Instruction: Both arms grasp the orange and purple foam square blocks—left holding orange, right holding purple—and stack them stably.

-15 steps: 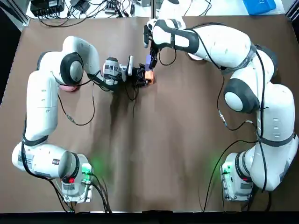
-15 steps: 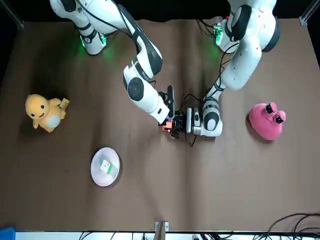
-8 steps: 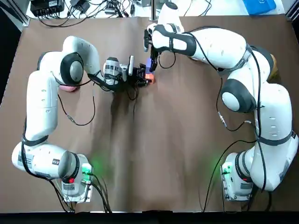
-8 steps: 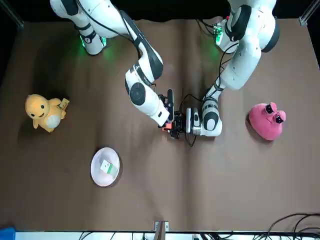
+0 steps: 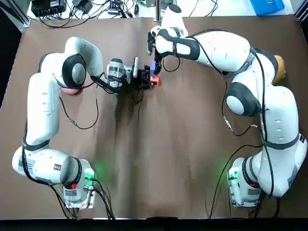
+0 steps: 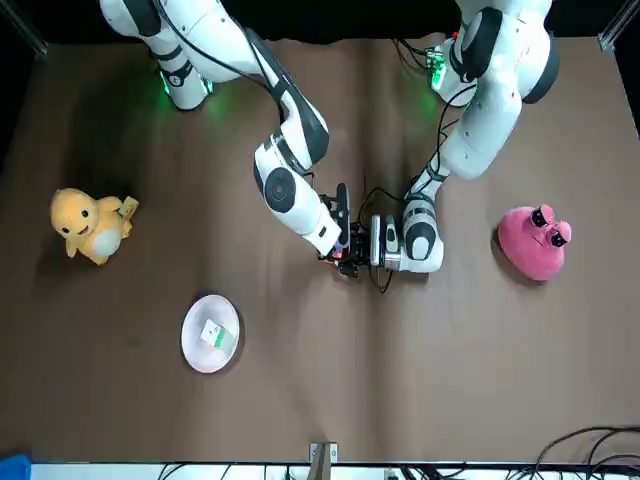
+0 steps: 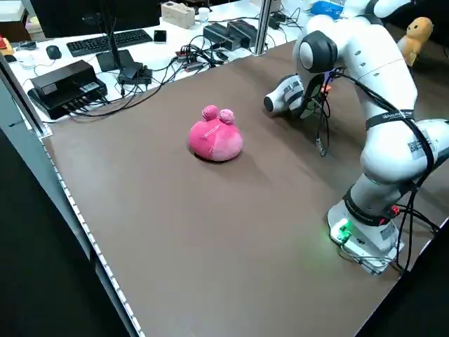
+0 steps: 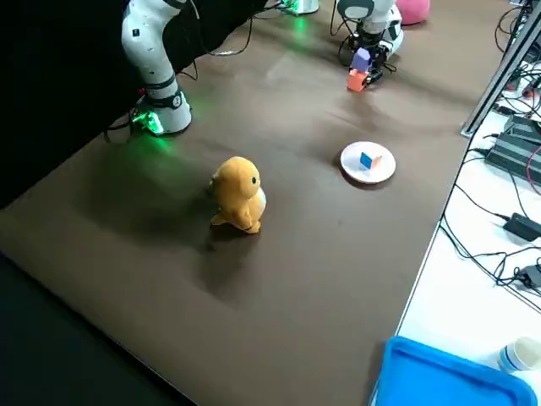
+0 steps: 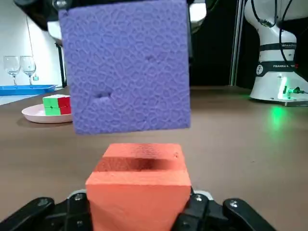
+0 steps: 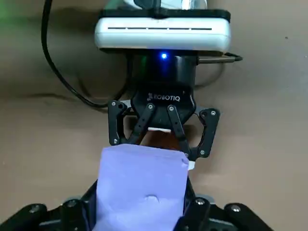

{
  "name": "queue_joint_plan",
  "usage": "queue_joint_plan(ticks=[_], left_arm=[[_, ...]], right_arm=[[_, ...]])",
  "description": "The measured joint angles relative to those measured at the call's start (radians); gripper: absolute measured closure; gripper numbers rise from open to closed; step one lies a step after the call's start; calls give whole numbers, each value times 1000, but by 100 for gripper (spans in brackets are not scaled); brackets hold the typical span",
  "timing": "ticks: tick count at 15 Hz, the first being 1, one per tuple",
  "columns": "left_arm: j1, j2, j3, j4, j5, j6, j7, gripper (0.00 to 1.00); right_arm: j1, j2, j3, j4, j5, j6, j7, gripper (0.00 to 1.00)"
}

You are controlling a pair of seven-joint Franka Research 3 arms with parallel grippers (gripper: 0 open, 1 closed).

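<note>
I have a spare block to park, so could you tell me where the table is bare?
Bare: the brown table's near half between the arm bases. Crowded: the far middle, where the left gripper holds the orange foam square block under the right gripper's purple foam square block.

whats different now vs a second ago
The right gripper, shut on the purple foam square block, edged toward the left gripper, bringing that block more squarely over the orange foam square block. The left gripper stayed put, shut on the orange block. Nothing else moved.
</note>
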Motion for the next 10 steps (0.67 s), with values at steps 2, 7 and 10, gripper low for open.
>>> queue_joint_plan(ticks=[2, 7, 10], left_arm=[[-1, -1, 0, 0, 0, 2, 0, 40], [-1, -1, 0, 0, 0, 3, 0, 40], [-1, -1, -1, 0, 0, 4, 0, 40]], right_arm=[[1, 3, 0, 0, -24, 0, 0, 34], [5, 13, 0, 0, -41, 10, 0, 34], [9, 23, 0, 1, -41, 19, 0, 34]])
